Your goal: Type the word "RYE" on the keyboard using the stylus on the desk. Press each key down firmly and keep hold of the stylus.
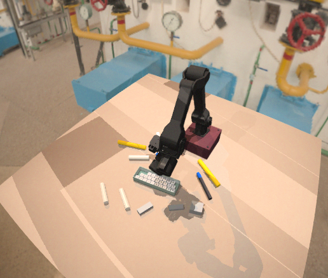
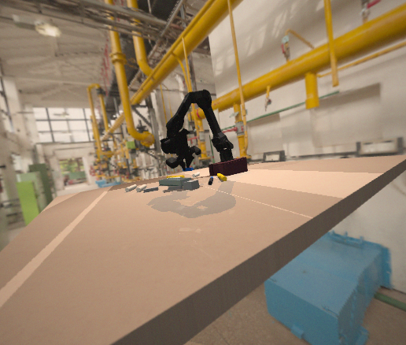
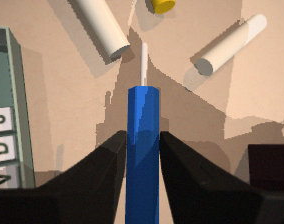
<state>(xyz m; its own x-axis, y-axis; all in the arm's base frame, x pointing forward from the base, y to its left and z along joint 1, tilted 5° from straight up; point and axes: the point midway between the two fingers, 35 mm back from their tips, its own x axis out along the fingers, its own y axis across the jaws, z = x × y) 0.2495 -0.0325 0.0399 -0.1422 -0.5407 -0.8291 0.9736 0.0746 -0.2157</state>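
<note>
My gripper [image 3: 143, 138] is shut on the blue stylus [image 3: 143, 112] [image 1: 157, 154] [image 2: 187, 169]. In the wrist view the stylus lies between both fingers and its thin white tip points away from them. The green keyboard [image 1: 142, 171] [image 2: 171, 182] [image 3: 4, 75] with white keys lies on the desk. In the top view the gripper is above the desk, beside the keyboard's back edge. In the wrist view keys marked J [image 3: 1, 120], D [image 3: 1, 148] and V [image 3: 4, 175] show at the left edge. The stylus tip is off the keyboard, over the desk; the other keys are out of that view.
White sticks [image 1: 138, 157] [image 3: 100, 25] and a yellow stick [image 1: 131, 145] lie behind the keyboard. A second yellow stick [image 1: 208, 172] and a dark pen with a blue end [image 1: 205, 186] lie right of it. Grey blocks [image 1: 145, 208] lie in front. The arm's maroon base [image 1: 201, 146] [image 2: 229, 167] stands behind.
</note>
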